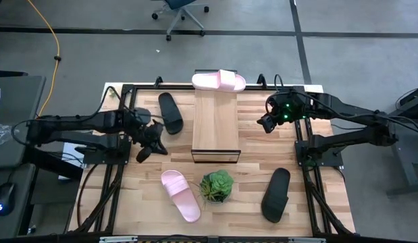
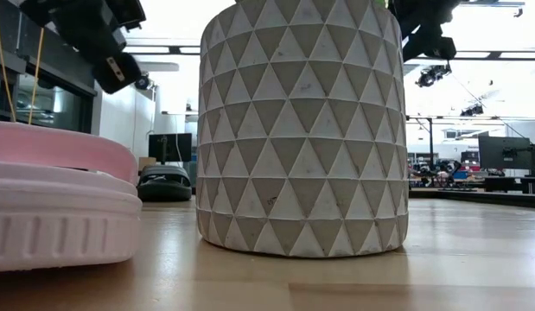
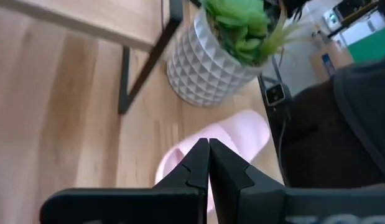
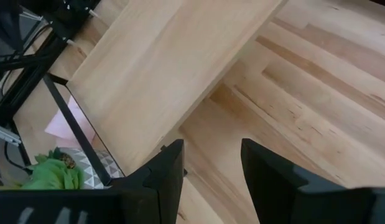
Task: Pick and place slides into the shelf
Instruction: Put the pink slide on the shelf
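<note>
Both arms are built of dark, near-black segments joined by rounded joint housings, and each rises from a black metal frame beside the counter. Black cables run along the links of the left arm and the right arm. A small green light glows on the wrist housing of the right arm. The left pincer has two matte black fingers with angular, stepped profiles that taper to thin tips. The right pincer has two broad, flat black fingers with squared tops and smooth faces, mounted on a black crossbar.
</note>
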Controlling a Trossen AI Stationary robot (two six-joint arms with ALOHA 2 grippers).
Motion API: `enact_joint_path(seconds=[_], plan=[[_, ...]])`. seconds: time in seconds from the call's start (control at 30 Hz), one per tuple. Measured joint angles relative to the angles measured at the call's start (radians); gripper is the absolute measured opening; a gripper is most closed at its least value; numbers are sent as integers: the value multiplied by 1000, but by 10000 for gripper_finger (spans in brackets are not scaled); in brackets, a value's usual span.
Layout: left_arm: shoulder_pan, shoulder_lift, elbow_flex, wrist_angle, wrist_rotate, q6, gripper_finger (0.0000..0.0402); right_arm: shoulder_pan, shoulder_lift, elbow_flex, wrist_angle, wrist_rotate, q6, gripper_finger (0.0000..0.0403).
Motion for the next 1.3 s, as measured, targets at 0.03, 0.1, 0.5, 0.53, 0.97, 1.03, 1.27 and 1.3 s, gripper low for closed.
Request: enact_joint_path(seconds=[0.03,0.1,0.5,0.53,0.97,1.03,1.27,1.3], plan=[[-23,3,0,-3,-17,-12,1,0,0,0,0,0,-1,151],[-67,12,0,-11,-51,-34,1,0,0,0,0,0,-1,151],[-292,123,0,-15,-229,-152,1,0,0,0,-11,-11,-6,151],[-303,140,0,-7,-231,-157,1,4,0,0,-11,-11,-6,151],[-411,377,0,186,-179,-192,1,87,0,0,-11,40,6,151],[-419,399,-1,173,-175,-194,1,101,0,0,-11,45,13,151],[-462,428,-1,182,-211,-257,53,141,0,0,-15,95,33,151],[-462,428,-1,181,-214,-265,64,144,0,0,-15,98,34,151]])
